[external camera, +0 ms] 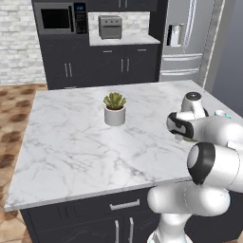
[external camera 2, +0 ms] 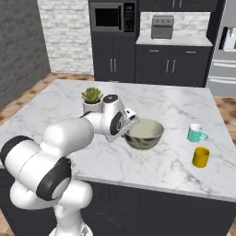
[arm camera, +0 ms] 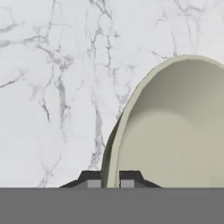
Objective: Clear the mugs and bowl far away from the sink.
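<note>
Right base view: the marble worktop (external camera 2: 152, 168) carries the bowl (external camera 2: 144, 133) near its middle, with the teal mug (external camera 2: 197, 133) and yellow mug (external camera 2: 200, 157) close together toward the right edge. The fingers (arm camera: 110, 180) are pinched narrowly across the bowl's rim. The bowl is probably rigid, glossy and slippery, so a rim grip suits it; expect tilt when lifted.

A potted succulent (external camera: 114, 108) stands on a white marble island counter (external camera: 71, 142), with a microwave (external camera: 60, 18), a toaster oven (external camera: 110, 26) and a steel refrigerator (external camera: 182, 40) along the back wall.
</note>
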